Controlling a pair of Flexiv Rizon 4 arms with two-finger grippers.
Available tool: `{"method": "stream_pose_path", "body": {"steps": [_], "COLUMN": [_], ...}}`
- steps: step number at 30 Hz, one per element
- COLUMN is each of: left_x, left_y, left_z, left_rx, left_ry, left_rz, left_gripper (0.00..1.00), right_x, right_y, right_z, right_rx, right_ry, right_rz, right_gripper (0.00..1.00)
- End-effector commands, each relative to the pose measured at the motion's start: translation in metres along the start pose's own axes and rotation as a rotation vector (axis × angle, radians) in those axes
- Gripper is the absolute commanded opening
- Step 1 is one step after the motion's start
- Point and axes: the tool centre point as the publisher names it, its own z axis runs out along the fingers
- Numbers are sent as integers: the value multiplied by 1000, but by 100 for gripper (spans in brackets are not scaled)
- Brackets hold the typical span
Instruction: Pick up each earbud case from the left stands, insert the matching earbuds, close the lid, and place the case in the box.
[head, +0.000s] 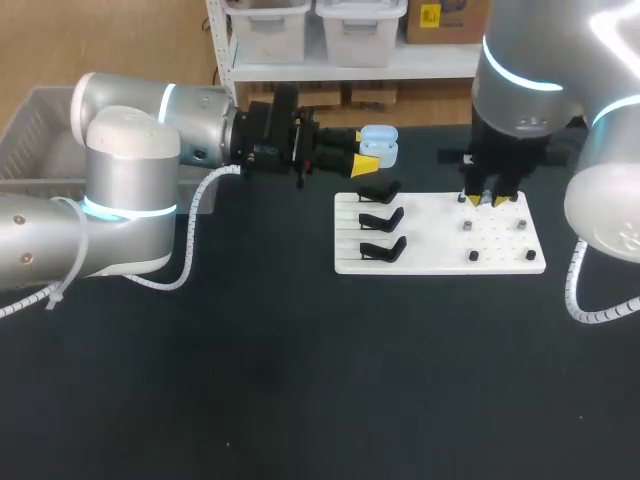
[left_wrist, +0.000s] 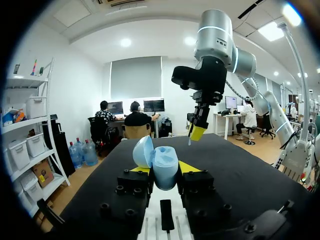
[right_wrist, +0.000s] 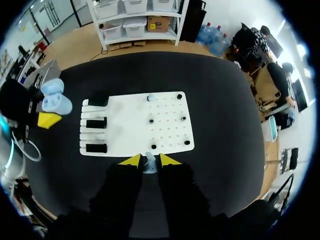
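My left gripper (head: 368, 160) is shut on a light-blue earbud case (head: 379, 145), held in the air just behind the white board (head: 440, 265). The left wrist view shows the case (left_wrist: 165, 170) between the yellow tips with its lid (left_wrist: 143, 151) swung open. My right gripper (head: 487, 201) hangs over the board's far right part, shut on a small pale earbud (right_wrist: 148, 163). Three black stands (head: 382, 217) along the board's left side are bare. The right gripper (left_wrist: 197, 133) is also seen ahead of the case, fingers pointing down.
Several small pegs (head: 467, 226) stand on the right half of the board; whether they carry earbuds I cannot tell. A grey bin (head: 40, 130) sits at the table's far left, behind my left arm. Bare black tabletop lies in front of the board.
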Motion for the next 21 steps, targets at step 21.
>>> {"method": "stream_pose_path", "body": {"steps": [21], "left_x": [0], "left_y": [1], "left_z": [0], "left_rx": [1], "left_ry": [0], "left_rz": [0], "left_gripper": [0], "right_x": [-38], "right_y": [72], "right_z": [-18], "right_rx": [116], "right_ry": [106], "right_rz": [316], "right_gripper": [0]}}
